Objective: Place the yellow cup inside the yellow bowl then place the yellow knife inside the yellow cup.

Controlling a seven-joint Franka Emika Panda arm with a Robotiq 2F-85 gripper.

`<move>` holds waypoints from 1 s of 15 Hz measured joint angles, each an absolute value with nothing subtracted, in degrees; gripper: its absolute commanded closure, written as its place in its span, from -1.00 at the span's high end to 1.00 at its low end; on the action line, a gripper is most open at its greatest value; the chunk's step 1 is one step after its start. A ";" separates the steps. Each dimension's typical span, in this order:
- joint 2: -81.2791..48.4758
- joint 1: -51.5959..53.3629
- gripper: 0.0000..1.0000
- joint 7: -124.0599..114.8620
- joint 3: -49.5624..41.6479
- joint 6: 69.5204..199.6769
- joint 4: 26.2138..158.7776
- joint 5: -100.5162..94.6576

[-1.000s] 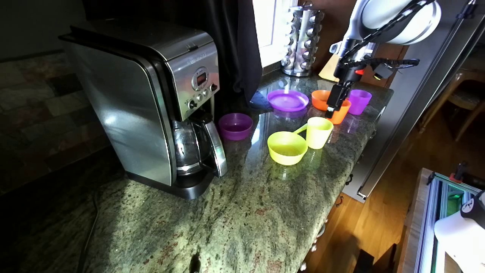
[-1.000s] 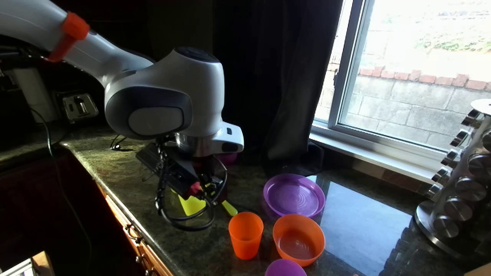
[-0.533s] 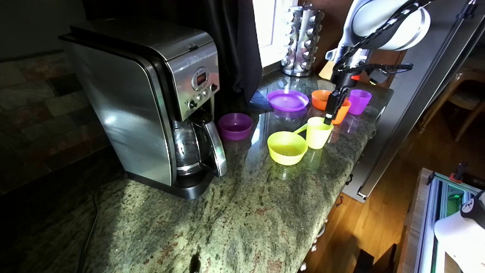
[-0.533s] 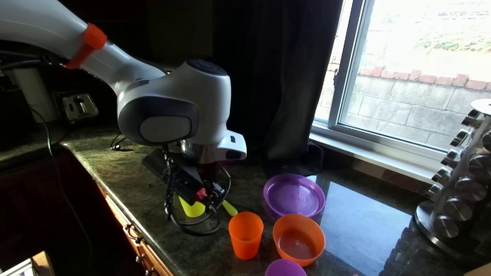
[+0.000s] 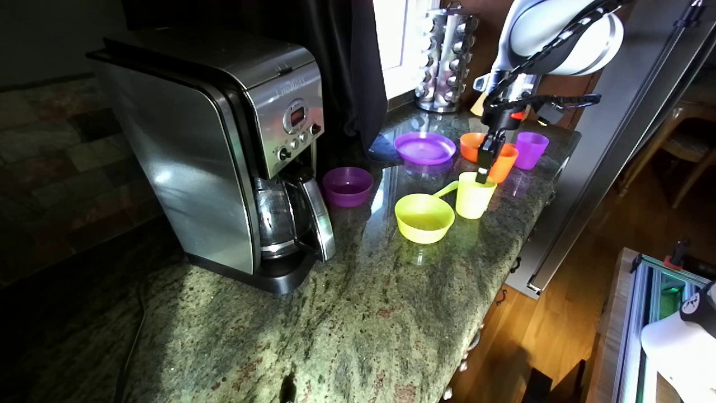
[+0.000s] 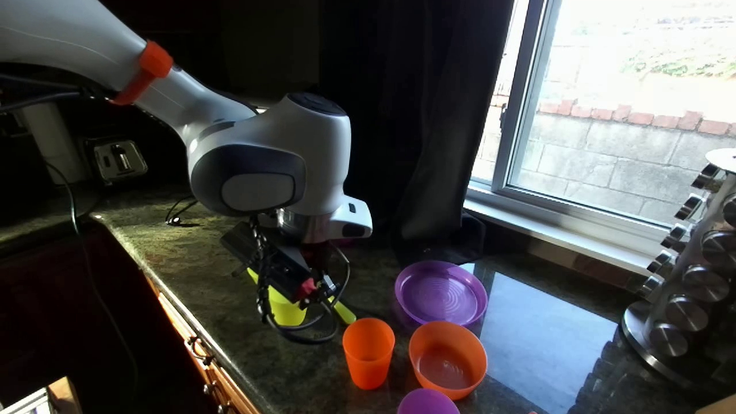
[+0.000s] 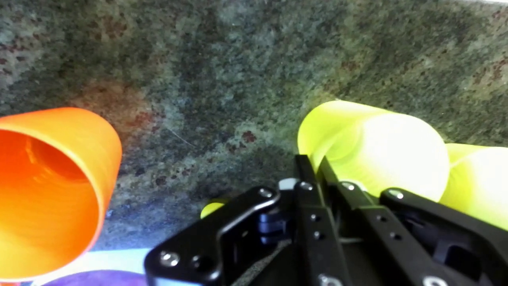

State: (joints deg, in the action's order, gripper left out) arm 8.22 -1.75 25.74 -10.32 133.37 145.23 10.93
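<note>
The yellow cup (image 5: 475, 197) stands on the counter right beside the yellow bowl (image 5: 424, 219). My gripper (image 7: 313, 159) is shut on the cup's wall at the rim, one finger inside and one outside, as the wrist view shows. Behind the cup and bowl lies the yellow knife (image 5: 446, 189), of which only a stretch shows; its end (image 6: 345, 313) appears past the hand in an exterior view. At the right edge of the wrist view, the bowl (image 7: 478, 178) is partly covered by the cup (image 7: 391, 151). The cup's base touches the counter.
An orange cup (image 6: 368, 355) and orange bowl (image 6: 448, 365) stand close to the hand. A flat purple dish (image 5: 424, 148), a purple bowl (image 5: 347, 187) and a purple cup (image 5: 531, 150) are around them. A coffee maker (image 5: 212, 151) fills the counter's other side.
My gripper has come down onto the yellow cup's rim and gone from open to shut on it. The cup has shifted slightly away from the bowl.
</note>
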 measured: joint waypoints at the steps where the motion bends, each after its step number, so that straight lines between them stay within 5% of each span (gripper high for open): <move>1: 8.18 -1.76 -0.98 25.58 -10.11 132.98 144.74 10.93; 15: 10.82 -1.31 -0.98 19.58 -4.97 124.33 139.08 9.05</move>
State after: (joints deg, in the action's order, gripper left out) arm 10.82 -1.31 19.58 -4.97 124.33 139.08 9.05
